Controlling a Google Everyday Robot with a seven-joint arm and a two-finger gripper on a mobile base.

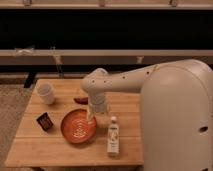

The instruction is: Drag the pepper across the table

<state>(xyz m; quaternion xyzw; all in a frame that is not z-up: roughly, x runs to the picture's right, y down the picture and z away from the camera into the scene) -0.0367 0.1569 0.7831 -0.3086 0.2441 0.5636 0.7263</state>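
The pepper is small, dark red and elongated. It lies on the light wooden table just left of my arm's wrist, partly hidden by it. My gripper points down at the far right rim of the orange ridged bowl, just right of and nearer than the pepper. My white arm reaches in from the right and covers the table's right side.
A white cup stands at the table's far left. A small dark box lies left of the bowl. A small white bottle stands right of the bowl, near the front. A dark wall with rails runs behind the table.
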